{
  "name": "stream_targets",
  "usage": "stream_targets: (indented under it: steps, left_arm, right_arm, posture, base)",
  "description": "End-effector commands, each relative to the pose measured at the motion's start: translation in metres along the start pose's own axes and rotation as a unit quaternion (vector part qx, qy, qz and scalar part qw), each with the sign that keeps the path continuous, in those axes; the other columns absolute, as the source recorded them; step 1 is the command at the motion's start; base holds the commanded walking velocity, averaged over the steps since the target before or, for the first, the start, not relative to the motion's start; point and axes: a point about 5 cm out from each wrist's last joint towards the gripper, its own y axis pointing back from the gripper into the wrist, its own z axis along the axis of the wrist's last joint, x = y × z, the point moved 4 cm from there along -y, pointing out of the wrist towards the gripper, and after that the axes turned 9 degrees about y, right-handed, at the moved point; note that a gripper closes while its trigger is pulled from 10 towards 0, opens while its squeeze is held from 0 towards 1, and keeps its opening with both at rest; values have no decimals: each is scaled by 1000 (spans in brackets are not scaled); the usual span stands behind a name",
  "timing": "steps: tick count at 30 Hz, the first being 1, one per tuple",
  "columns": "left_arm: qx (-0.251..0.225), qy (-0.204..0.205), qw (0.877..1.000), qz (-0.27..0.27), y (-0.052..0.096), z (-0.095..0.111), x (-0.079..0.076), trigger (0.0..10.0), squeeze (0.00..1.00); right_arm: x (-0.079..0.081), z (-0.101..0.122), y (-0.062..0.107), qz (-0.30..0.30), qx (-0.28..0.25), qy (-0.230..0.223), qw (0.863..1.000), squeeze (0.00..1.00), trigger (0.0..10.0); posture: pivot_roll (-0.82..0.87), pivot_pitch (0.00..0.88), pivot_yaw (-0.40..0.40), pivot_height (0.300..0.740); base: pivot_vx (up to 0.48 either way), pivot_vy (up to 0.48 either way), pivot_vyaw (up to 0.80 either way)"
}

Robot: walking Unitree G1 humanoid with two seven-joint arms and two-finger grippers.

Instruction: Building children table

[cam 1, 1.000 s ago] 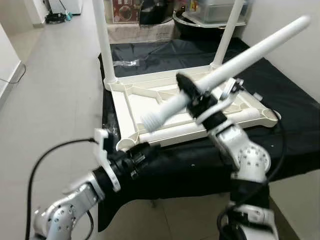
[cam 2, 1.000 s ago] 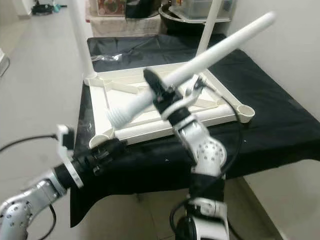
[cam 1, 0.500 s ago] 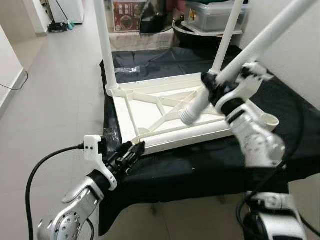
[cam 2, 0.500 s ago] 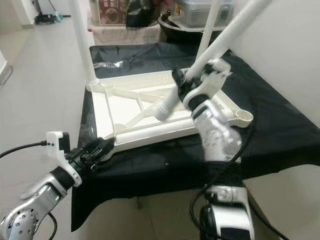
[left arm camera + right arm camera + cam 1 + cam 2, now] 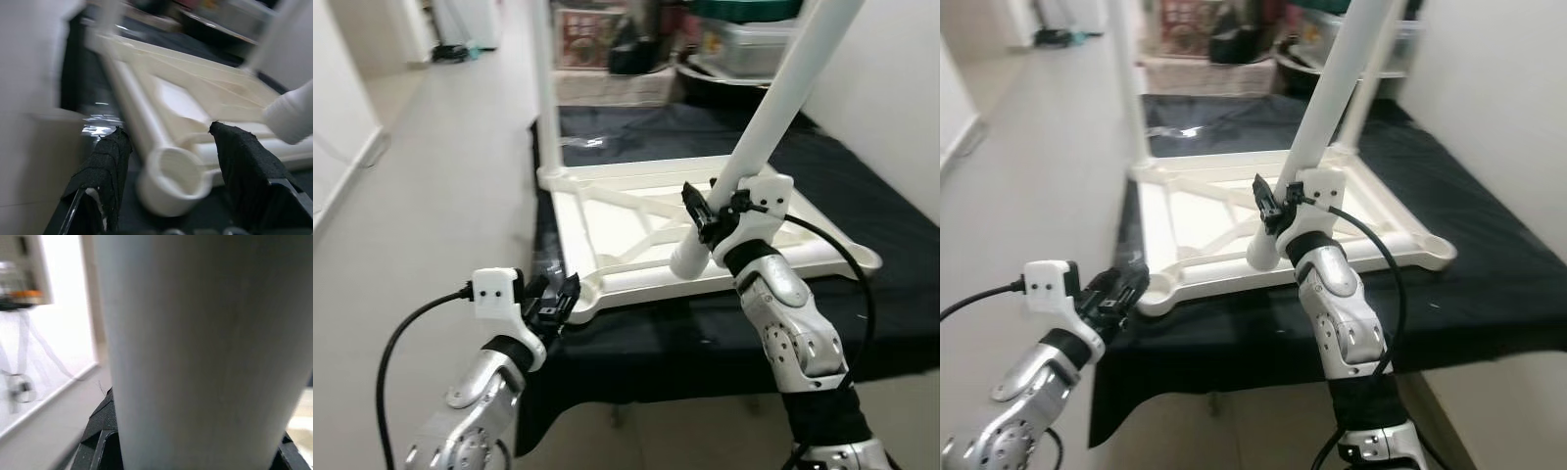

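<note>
Seating the third leg

My right gripper (image 5: 705, 211) clamps the white table leg (image 5: 773, 108); my left gripper (image 5: 168, 169), open, straddles the tabletop's (image 5: 636, 211) near-left corner socket (image 5: 171, 178): the leg slants.

Smooth cream plastic tabletop (image 5: 636, 220) (slightly glossy) lies on matt black cloth (image 5: 862, 196).

Left gripper (image 5: 166, 161) spread, right gripper (image 5: 717, 211) clamped.

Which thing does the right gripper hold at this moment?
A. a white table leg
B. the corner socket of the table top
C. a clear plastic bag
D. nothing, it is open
A: the right gripper is shut on the white table leg, which slants up above the upturned table top.
</note>
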Motion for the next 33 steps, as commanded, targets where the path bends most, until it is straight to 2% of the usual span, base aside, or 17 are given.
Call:
stream_targets:
  steps: [1,6,10,27,33]
  left_arm:
    - [-11,-12,1000,15,-2,2,-1,10000,0]
    - [-15,-14,1000,20,-2,3,0,10000,0]
    - [-18,-15,999,38,-3,3,5,10000,0]
    - [-25,-14,998,64,-3,4,12,10000,0]
    - [-25,-19,997,77,-3,4,15,10000,0]
  right_arm:
    - [0,11,-2,-1,-24,11,1000,0,10000]
    - [2,13,-3,2,-26,11,1000,0,10000]
    - [15,15,-3,22,-34,-4,999,0,10000]
    - [22,16,-6,28,-41,-18,999,0,10000]
    - [21,11,-8,19,-33,-40,998,0,10000]
  posture:
    - [89,52,-62,740]
    - [88,52,-64,740]
    - [92,51,-72,740]
    - [92,58,-76,740]
    - [94,66,-82,740]
  base:
    - [0,0,794]
    - [0,0,794]
    - [0,0,794]
    - [0,0,794]
    - [0,-63,0]
